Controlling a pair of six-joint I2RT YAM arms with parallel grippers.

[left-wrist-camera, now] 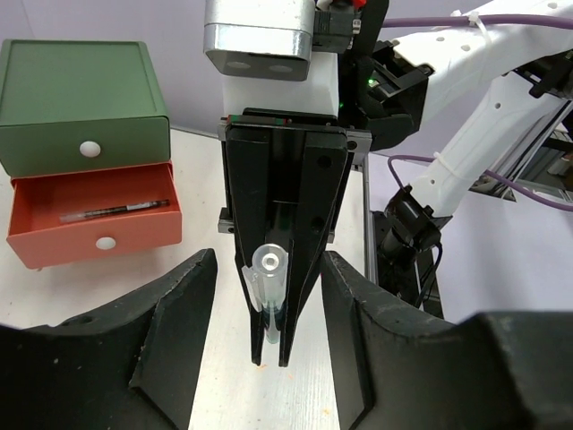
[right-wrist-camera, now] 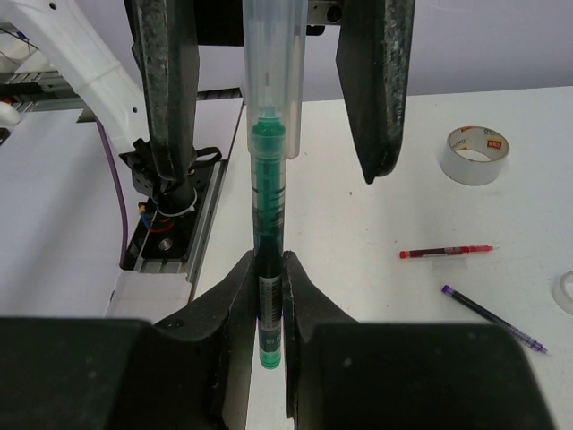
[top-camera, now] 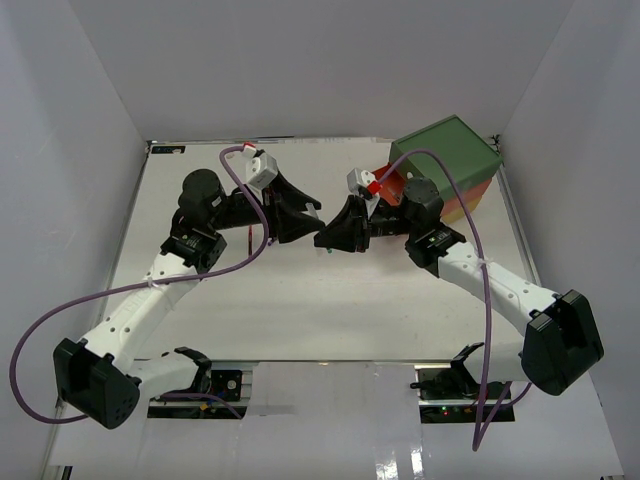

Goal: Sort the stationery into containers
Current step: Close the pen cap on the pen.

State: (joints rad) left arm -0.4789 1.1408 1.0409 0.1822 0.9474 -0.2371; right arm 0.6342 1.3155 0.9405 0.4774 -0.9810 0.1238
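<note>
A green pen (right-wrist-camera: 269, 206) with a clear cap (left-wrist-camera: 270, 265) is clamped between the fingers of my right gripper (right-wrist-camera: 270, 267), which is shut on its barrel. My left gripper (left-wrist-camera: 269, 273) is open; its fingers (right-wrist-camera: 376, 81) stand on either side of the cap with a gap on both sides. The two grippers meet above the table's middle, the left gripper (top-camera: 308, 220) facing the right gripper (top-camera: 333, 233). The chest (top-camera: 445, 160) stands at the back right. Its orange-red middle drawer (left-wrist-camera: 54, 246) is pulled out and holds one dark pen (left-wrist-camera: 116, 211). The green top drawer (left-wrist-camera: 85, 107) is closed.
On the table beyond the grippers lie a beige tape roll (right-wrist-camera: 474, 154), a red pen (right-wrist-camera: 446, 253) and a purple-tipped pen (right-wrist-camera: 492, 318). A clear tape roll (right-wrist-camera: 566, 291) shows at the right wrist view's edge. The table's rail (right-wrist-camera: 170, 228) runs alongside.
</note>
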